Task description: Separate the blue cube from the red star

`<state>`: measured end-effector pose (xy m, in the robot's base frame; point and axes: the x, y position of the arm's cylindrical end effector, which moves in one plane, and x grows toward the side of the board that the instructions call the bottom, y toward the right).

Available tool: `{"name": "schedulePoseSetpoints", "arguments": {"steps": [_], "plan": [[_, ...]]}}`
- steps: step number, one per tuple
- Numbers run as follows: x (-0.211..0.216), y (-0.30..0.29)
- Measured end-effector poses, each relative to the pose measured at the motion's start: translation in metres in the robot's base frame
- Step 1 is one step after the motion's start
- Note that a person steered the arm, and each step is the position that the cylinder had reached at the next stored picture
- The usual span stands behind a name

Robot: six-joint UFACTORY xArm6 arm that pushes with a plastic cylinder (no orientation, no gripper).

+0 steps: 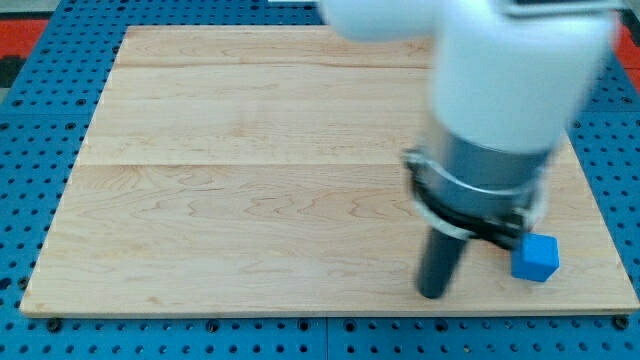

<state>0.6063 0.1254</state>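
A blue cube (535, 258) sits on the wooden board (250, 180) near the view's bottom right corner. My tip (432, 293) is the lower end of a dark rod hanging from the white and grey arm. It rests on the board to the left of the blue cube, a clear gap apart. No red star shows; the arm's body hides the board just above and left of the cube.
The board lies on a blue perforated table (40, 120). The board's bottom edge (300, 313) runs just below my tip. The bulky arm (500, 90) covers the view's upper right.
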Motion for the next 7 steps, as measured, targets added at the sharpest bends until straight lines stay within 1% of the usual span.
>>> {"name": "schedulePoseSetpoints", "arguments": {"steps": [1, 2, 3, 4, 5, 7], "plan": [[0.012, 0.039], [0.012, 0.079], [0.011, 0.144], [-0.021, 0.148], [-0.034, 0.083], [-0.038, -0.07]]}}
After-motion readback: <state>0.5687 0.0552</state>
